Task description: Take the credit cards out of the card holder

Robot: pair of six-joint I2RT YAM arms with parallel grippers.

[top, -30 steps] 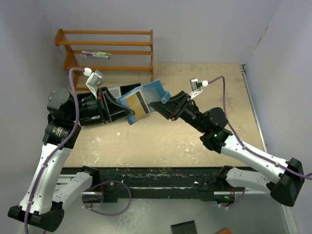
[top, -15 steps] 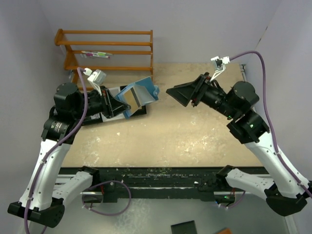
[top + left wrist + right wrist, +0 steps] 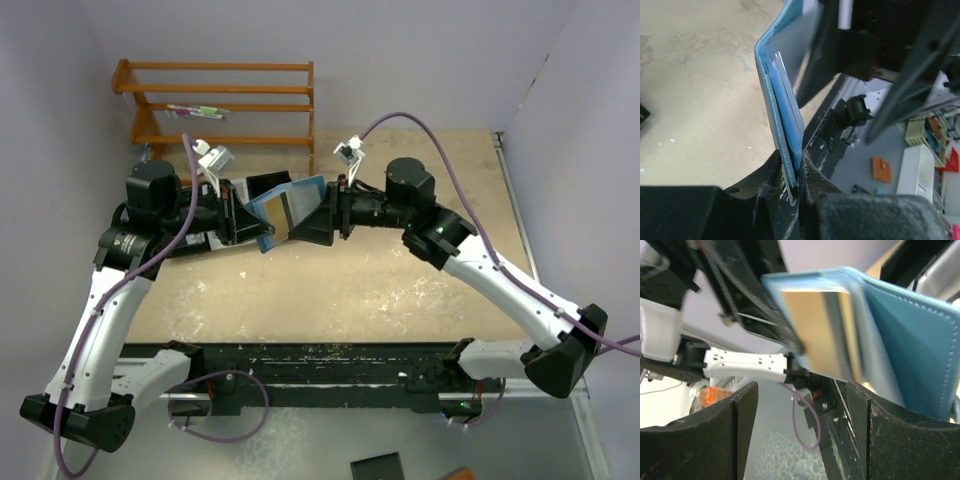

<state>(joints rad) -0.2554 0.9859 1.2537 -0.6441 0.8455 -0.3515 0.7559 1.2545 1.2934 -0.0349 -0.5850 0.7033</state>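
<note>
Risks, left first. My left gripper (image 3: 795, 175) is closed on just the bottom edge of the card holder (image 3: 782, 125). That is a thin pinch, so a hard pull from the other side could twist or drag the holder out. The holder hangs in the air over the worktop, a little left of its middle, in front of the wooden rack (image 3: 220, 100); anything dropped lands there.

My right gripper (image 3: 802, 390) has its jaws spread wide with nothing in them, facing the holder's open side. Close too deep and I judge it takes the blue flap along with the gold credit card (image 3: 815, 325); too shallow and the card slips. The right wrist view is blurred, so alignment is hard to call.

Contents: the holder is open, and the gold card with its dark stripe lies against the pale inner pocket. I cannot tell whether more cards sit behind it.
</note>
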